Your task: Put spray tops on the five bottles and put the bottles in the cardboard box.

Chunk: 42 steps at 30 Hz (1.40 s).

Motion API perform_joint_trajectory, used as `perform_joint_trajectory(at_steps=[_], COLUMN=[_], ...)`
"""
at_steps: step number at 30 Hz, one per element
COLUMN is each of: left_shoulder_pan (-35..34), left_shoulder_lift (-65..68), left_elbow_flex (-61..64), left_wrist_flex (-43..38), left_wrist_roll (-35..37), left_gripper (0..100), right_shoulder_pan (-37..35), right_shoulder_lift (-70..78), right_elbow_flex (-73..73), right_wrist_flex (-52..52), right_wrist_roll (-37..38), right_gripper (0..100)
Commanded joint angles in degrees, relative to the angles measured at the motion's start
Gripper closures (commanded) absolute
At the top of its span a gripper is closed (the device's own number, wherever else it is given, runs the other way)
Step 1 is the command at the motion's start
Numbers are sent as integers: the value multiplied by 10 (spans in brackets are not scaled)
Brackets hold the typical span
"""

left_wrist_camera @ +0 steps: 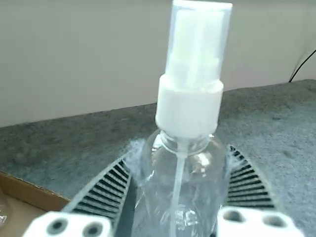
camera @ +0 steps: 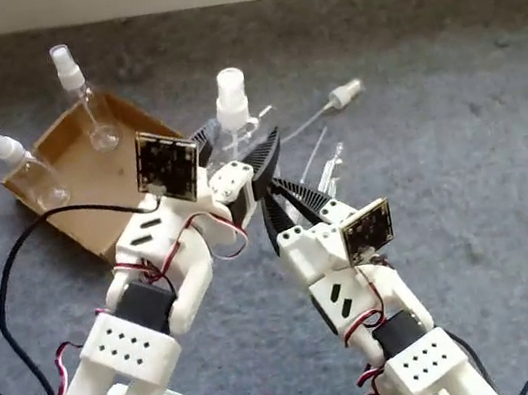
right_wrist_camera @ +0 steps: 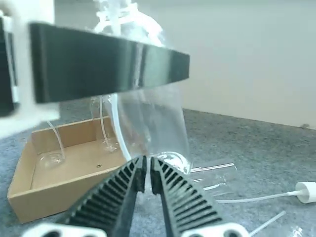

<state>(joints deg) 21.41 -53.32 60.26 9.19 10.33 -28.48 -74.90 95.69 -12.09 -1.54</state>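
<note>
A clear bottle (camera: 231,102) with a white spray top stands upright above the carpet, and my left gripper (camera: 235,146) is shut on its body. In the left wrist view the bottle (left_wrist_camera: 187,163) sits between the ribbed black fingers (left_wrist_camera: 106,190). My right gripper (camera: 269,197) is just beside and below it, shut with nothing in it; its tips (right_wrist_camera: 146,165) point at the bottle's base (right_wrist_camera: 163,148). The cardboard box (camera: 48,208) lies at the back left with two capped bottles (camera: 26,166) (camera: 85,96) standing in it.
A loose spray top (camera: 346,93) with its long tube lies on the grey carpet behind the grippers, also in the right wrist view (right_wrist_camera: 306,191). Clear uncapped bottles (camera: 326,172) lie next to the right gripper. Open carpet stretches to the right.
</note>
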Motion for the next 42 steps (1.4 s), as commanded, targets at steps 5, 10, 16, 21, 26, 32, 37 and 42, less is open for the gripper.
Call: perform_joint_trajectory(at_steps=[5,10,16,21,26,32,37,42], left_shoulder_pan=[12,13,63,91,91,91,87,41], left_shoulder_lift=[-46,-45,-45,-45,-45,-45,-50,-46], left_elbow_flex=[3,3,2,2,3,3,17,13], left_wrist_flex=[-1,-2,-2,-2,-2,1,1,-1], left_wrist_roll=[6,7,6,4,4,4,3,2], left_gripper=[958,958,958,958,958,958,958,958], right_shoulder_pan=[11,10,10,10,10,13,21,26], right_shoulder_lift=[-1,-1,-1,0,0,0,0,-4], right_elbow_flex=[88,88,88,88,88,89,89,89], right_wrist_flex=[-13,-12,-12,-12,-12,-12,-12,22], right_wrist_roll=[-5,-8,-8,-5,-5,-4,-4,-4], right_gripper=[972,972,972,972,972,972,972,972])
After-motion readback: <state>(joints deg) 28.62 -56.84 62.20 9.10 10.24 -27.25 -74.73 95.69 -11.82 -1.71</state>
